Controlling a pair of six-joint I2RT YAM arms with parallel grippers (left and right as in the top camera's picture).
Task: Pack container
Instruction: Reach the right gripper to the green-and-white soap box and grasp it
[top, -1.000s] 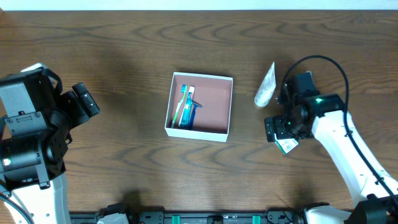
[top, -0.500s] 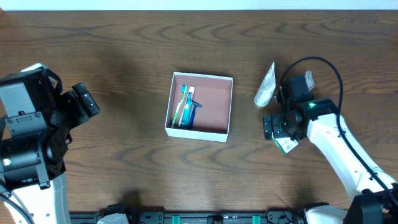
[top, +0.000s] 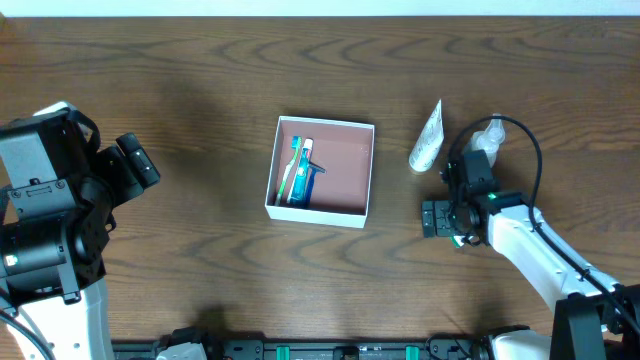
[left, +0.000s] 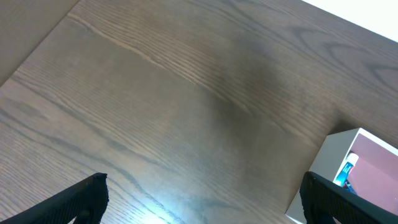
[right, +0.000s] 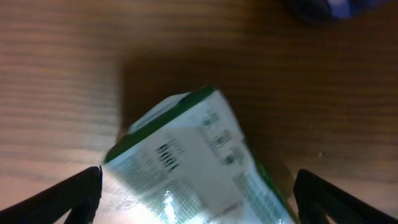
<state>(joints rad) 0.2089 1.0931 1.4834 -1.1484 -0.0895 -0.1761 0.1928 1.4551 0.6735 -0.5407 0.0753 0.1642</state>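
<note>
The container (top: 318, 215), a white square box with a pink-brown inside, sits mid-table and holds a toothbrush and a blue item (top: 299, 172). Its white corner shows in the left wrist view (left: 324, 167). My right gripper (top: 446, 218) is low over a green-and-white packet (right: 189, 158) right of the box. Its fingers are open, one on each side of the packet (right: 199, 199). The packet is almost hidden under the gripper from overhead. My left gripper (top: 135, 165) is open and empty over bare table at the far left (left: 202, 202).
A white tube (top: 427, 138) lies right of the box, just behind my right gripper. A small pale item (top: 484, 138) lies beside the right arm. A dark blue object (right: 329, 7) shows at the top edge of the right wrist view.
My right arm has shifted slightly toward the front and lowered over the packet, which now shows less from overhead. The pale item behind the arm has come into view. The left arm has not moved.
</note>
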